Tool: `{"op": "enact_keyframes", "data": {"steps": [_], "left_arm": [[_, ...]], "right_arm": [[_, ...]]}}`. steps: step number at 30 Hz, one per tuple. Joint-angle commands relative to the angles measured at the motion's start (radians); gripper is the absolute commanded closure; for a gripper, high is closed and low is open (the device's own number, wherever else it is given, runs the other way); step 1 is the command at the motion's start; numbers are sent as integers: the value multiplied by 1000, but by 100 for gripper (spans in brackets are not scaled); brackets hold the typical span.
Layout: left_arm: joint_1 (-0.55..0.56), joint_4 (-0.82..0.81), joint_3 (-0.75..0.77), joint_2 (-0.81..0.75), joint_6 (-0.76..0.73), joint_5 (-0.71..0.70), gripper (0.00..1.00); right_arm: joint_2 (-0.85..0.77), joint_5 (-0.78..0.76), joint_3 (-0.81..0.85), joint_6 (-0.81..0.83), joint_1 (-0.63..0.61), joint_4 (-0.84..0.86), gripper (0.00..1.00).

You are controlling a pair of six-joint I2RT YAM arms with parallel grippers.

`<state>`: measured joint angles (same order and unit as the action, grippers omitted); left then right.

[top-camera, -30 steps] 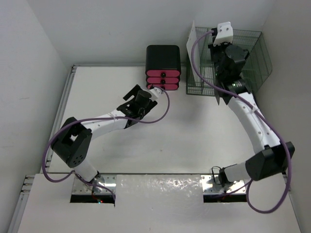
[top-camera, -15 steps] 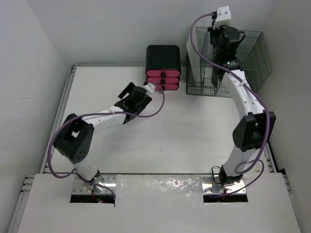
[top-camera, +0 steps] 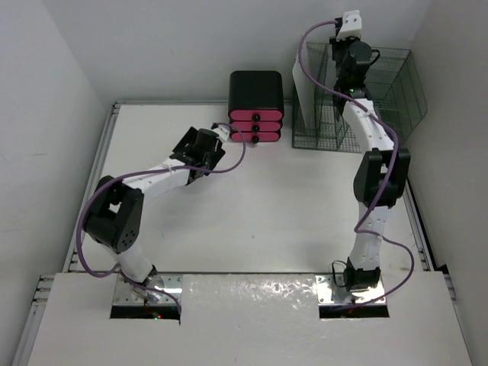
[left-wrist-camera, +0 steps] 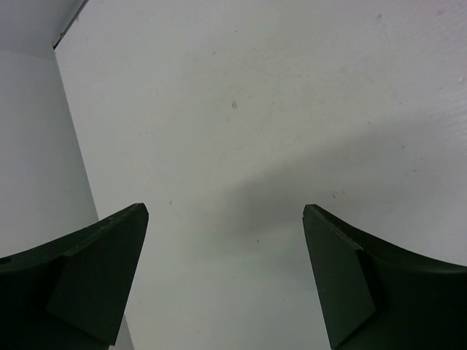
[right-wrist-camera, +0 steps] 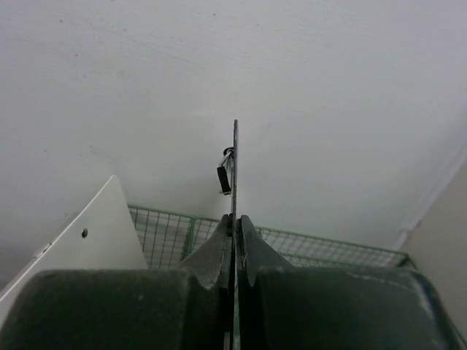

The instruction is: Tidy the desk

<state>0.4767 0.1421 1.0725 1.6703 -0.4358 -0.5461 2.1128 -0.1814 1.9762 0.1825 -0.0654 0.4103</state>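
Note:
The white desk [top-camera: 267, 206] lies below both arms. My right gripper [right-wrist-camera: 234, 219] is shut on a thin dark clipboard [right-wrist-camera: 235, 157] that I see edge-on, with its metal clip [right-wrist-camera: 225, 177] near the top. In the top view the right gripper [top-camera: 341, 76] holds that clipboard [top-camera: 333, 118] upright over the wire basket [top-camera: 389, 91] at the back right. The left gripper [left-wrist-camera: 226, 211] is open with only bare desk [left-wrist-camera: 277, 117] between its fingers. In the top view the left gripper [top-camera: 188, 146] hangs left of the drawer box.
A black box with three pink drawers [top-camera: 256, 107] stands at the desk's back edge. A white board [top-camera: 305, 84] stands upright at the basket's left side, and in the right wrist view the white board [right-wrist-camera: 95, 233] rises before the basket's mesh [right-wrist-camera: 314, 248]. White walls enclose the desk.
The right arm has straightened and reached further back, bringing the clipboard upright over the basket. The left gripper has swung left, away from the drawer box, still open.

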Motion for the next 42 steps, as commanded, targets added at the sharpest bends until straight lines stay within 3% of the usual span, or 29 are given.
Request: {"op": "enact_keyframes", "data": {"steps": [1,5,9,18,21,24,30,31,32,33,34,42], "left_arm": [[-21,22,79,2,9,-15,14],[-24,51,121,35,20,-25,14],[-26,54,141,55,26,-37,14],[-26,70,178,91,37,-31,15],[-26,67,176,88,39,-28,15],[-26,59,164,85,37,-29,15],[-26,48,153,71,32,-25,15],[-26,48,152,69,32,-26,15],[-26,47,150,69,31,-26,15],[-26,44,149,69,29,-25,15],[-26,42,144,68,28,-26,15],[-26,37,147,74,20,-28,15]], "right_arm": [[38,112,73,-15,18,252,100],[114,158,99,-66,50,350,100],[101,206,-93,-216,98,491,100],[18,281,-411,-265,162,604,100],[10,324,-401,-345,199,524,95],[26,396,-296,-399,226,322,86],[67,494,-133,-374,237,85,77],[79,517,-104,-368,237,55,78],[105,540,-49,-354,237,-2,85],[116,565,-30,-348,237,-25,98],[122,569,-21,-348,237,-37,100],[33,562,-168,-422,236,171,100]]}}
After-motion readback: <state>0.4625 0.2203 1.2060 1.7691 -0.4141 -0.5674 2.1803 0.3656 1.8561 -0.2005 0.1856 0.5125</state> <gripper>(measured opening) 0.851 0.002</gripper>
